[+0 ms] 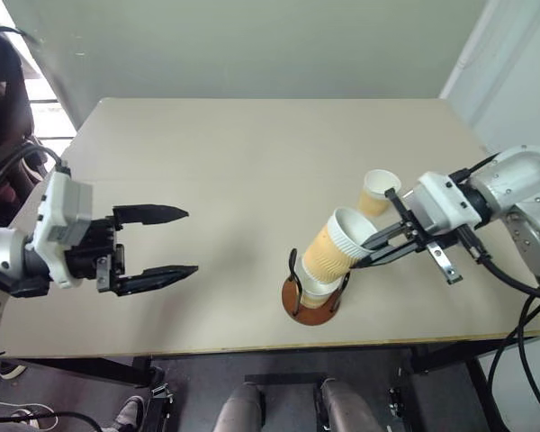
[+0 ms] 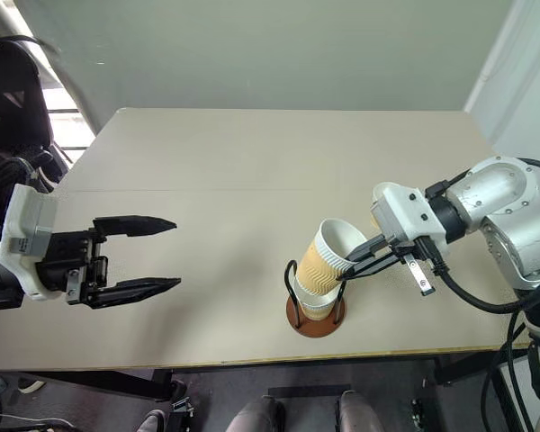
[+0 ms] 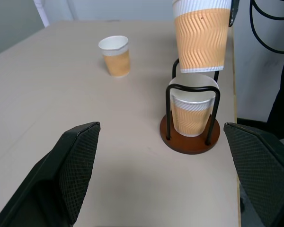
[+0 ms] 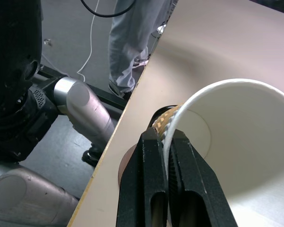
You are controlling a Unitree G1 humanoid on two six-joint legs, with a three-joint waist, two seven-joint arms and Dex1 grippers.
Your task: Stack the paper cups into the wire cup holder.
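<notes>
1. The right gripper (image 1: 371, 243) is pinched shut on the rim of a cup (image 1: 333, 247), one finger inside the wall and one outside. The cup hangs tilted just above the holder (image 1: 311, 299), near the table's (image 1: 234, 162) near edge, right of centre.
2. One cup (image 3: 192, 116) already sits inside the holder's wire loops. The held cup's base is just above its mouth, perhaps just touching.
3. To do this well, level the held cup first so its base points straight down between the loops; as it leans now it would likely catch a wire or the seated cup's rim.
4. Lower slowly until it nests, then release. Pushing sideways could tip the light holder.
5. The third cup (image 1: 379, 192) stands further back on the right, apart from the holder.
6. The left gripper (image 1: 166, 242) hangs wide open and empty over the table's left side.
</notes>
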